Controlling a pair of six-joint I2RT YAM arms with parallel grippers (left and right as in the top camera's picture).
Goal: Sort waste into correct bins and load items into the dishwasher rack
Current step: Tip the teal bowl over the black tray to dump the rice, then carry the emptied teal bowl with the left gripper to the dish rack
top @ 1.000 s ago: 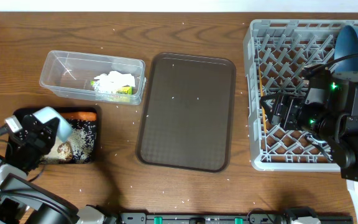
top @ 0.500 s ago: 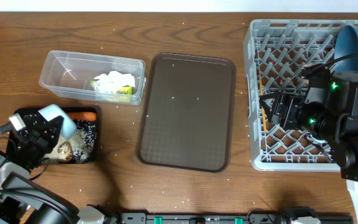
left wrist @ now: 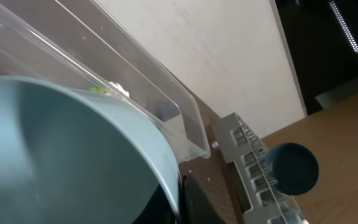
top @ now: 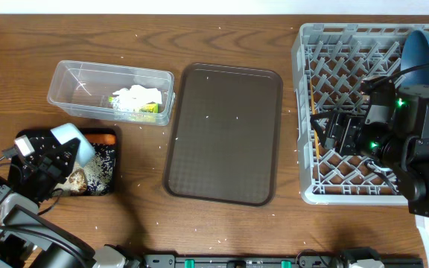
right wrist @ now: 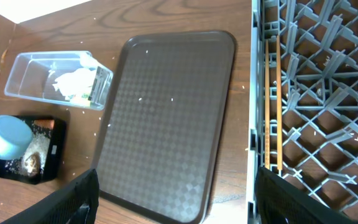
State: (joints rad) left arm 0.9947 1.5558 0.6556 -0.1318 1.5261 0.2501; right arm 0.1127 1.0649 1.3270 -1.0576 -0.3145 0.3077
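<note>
My left gripper point(top: 45, 162) is shut on the pale blue bowl point(top: 70, 139) and holds it tilted over the black tray point(top: 117, 175). The tray holds rice point(top: 103, 160), a brown lump point(top: 76, 179) and the carrot point(top: 103, 138). The bowl fills the lower left of the left wrist view point(left wrist: 61, 155). The clear tub point(top: 73, 74) holds the tissue point(top: 136, 94) and wrapper point(top: 146, 108). My right gripper point(right wrist: 188, 205) is open and empty over the rack's point(top: 306, 112) left edge. The chopsticks point(right wrist: 273, 93) lie in the rack. The blue plate point(top: 423, 46) stands at its far right. The cups are out of view.
The dark brown serving tray point(top: 226, 134) lies empty between the bins and the rack, also in the right wrist view point(right wrist: 166, 118). Loose rice grains are scattered over the wooden table. The right arm's body covers the rack's right half.
My left gripper has shifted a little to the right with the bowl over the black tray. The right arm has not moved.
</note>
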